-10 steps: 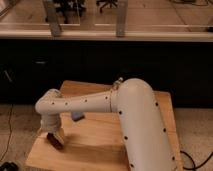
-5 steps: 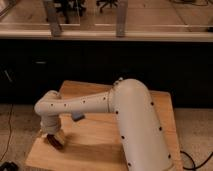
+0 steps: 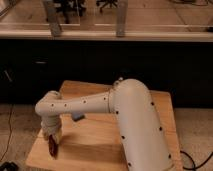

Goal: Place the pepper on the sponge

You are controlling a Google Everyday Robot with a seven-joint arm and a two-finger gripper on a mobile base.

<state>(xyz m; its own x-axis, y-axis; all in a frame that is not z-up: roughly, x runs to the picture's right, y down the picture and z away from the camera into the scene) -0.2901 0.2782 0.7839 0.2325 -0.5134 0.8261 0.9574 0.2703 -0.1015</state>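
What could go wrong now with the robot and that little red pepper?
1. The pepper is at the tip of the hand, near the table's front-left edge. If it slips, it might roll off.
2. A bluish thing, maybe the sponge, is mostly hidden under the arm. The hand could miss it, or the arm could bump it.

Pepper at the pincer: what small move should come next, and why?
Probably finish closing on the pepper, then carry it toward the blue-grey sponge. The pincer hangs low over the wooden table near its front left corner, pepper at its tip; the sponge lies apart, partly under the arm.
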